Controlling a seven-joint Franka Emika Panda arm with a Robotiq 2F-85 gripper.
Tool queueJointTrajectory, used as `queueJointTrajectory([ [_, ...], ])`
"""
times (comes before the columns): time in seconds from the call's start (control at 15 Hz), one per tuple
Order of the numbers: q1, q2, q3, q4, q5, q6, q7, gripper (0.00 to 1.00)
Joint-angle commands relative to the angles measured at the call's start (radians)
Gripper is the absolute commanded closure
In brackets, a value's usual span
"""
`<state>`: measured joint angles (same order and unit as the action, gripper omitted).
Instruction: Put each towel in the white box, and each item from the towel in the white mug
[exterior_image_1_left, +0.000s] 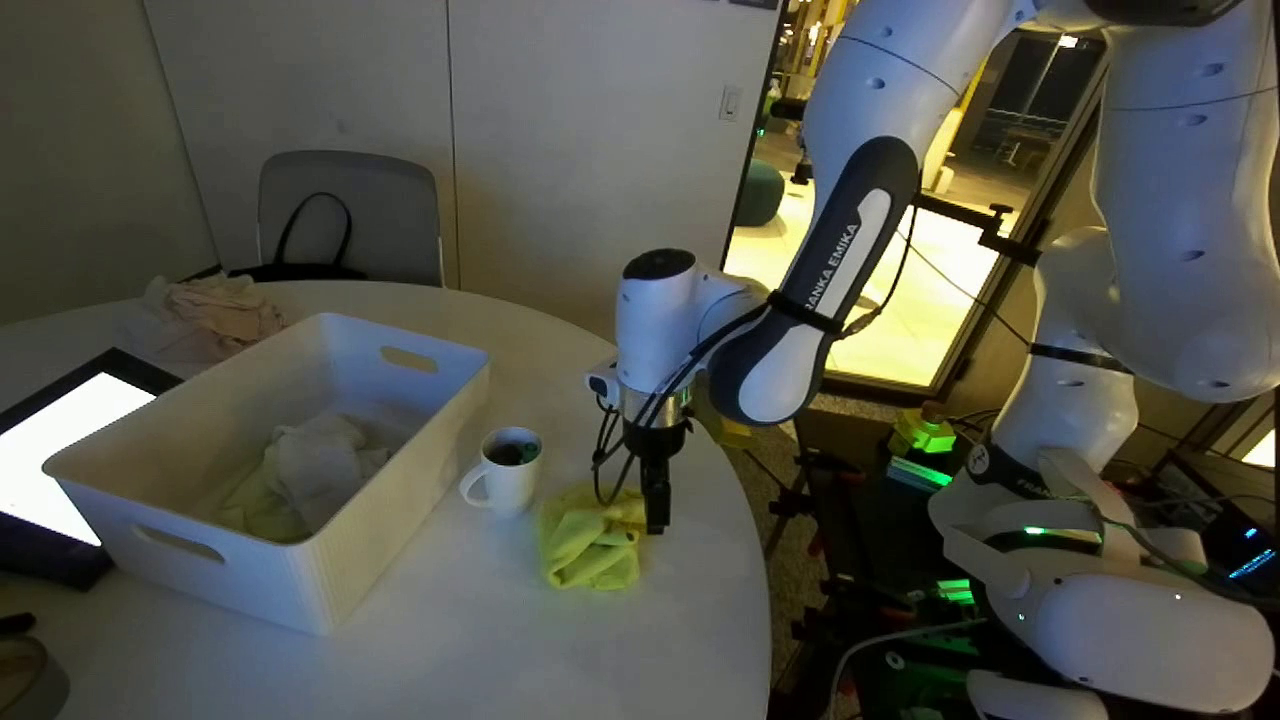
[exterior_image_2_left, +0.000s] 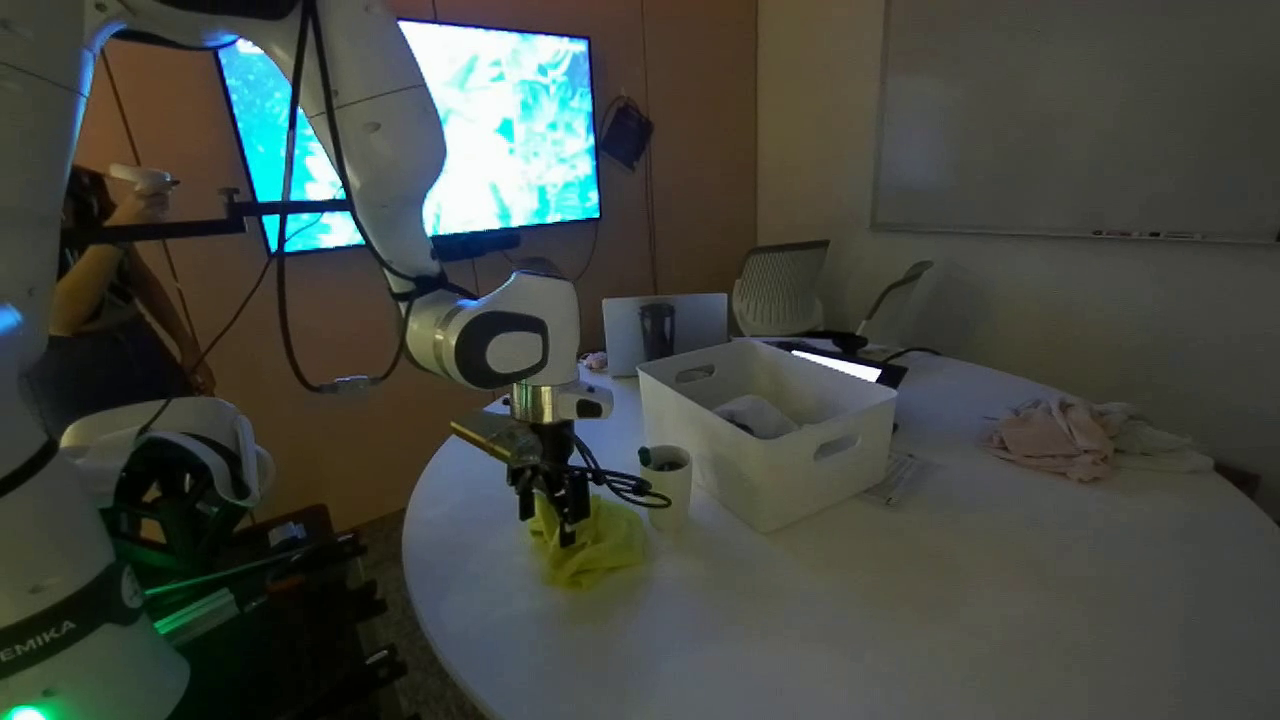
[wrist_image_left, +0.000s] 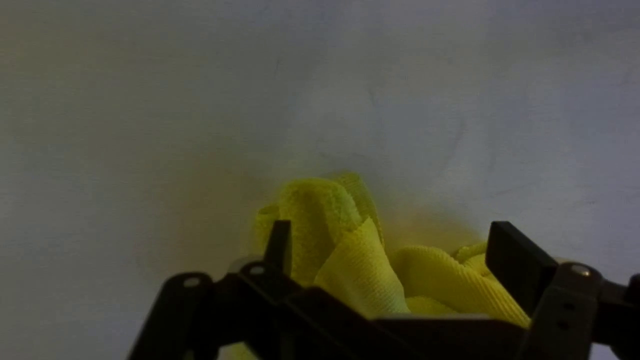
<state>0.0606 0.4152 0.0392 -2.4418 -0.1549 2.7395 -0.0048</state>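
Fingers (wrist_image_left: 517, 267): wide apart, folds of yellow towel (wrist_image_left: 360, 272) between them
Towel's place: rumpled on the table (exterior_image_1_left: 560, 660)
White mug (exterior_image_1_left: 512, 480): upright between yellow towel and white box (exterior_image_1_left: 400, 515)
White box: pale cloth (exterior_image_1_left: 320, 465) inside

In an exterior view, the white mug (exterior_image_1_left: 514, 478) stood upright — the white box (exterior_image_1_left: 385, 520), cloths (exterior_image_1_left: 318, 468) inside, just beside it, a yellow-green towel (exterior_image_1_left: 590, 552) on the mug's other side, the gripper (exterior_image_1_left: 656, 520) farther out.

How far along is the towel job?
Looks done: pale rumpled cloth lies in the white rectangular plastic box; a dark green item in the white cylindrical mug. In hand: the black pincer stands open at a rumpled yellow-green towel. Left: gripping and boxing it.
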Motion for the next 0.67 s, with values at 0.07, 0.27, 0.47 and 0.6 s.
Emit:
queueJointTrajectory([
  [0.07,-0.018,0.044,-0.01,0.013,-0.014,0.063,-0.089,0.0],
  [0.27,-0.018,0.068,-0.022,0.017,-0.03,0.109,-0.117,0.0],
  [0.47,-0.011,0.092,-0.041,0.022,-0.054,0.159,-0.13,0.18],
  [0.6,-0.006,0.106,-0.055,0.028,-0.065,0.179,-0.135,0.3],
])
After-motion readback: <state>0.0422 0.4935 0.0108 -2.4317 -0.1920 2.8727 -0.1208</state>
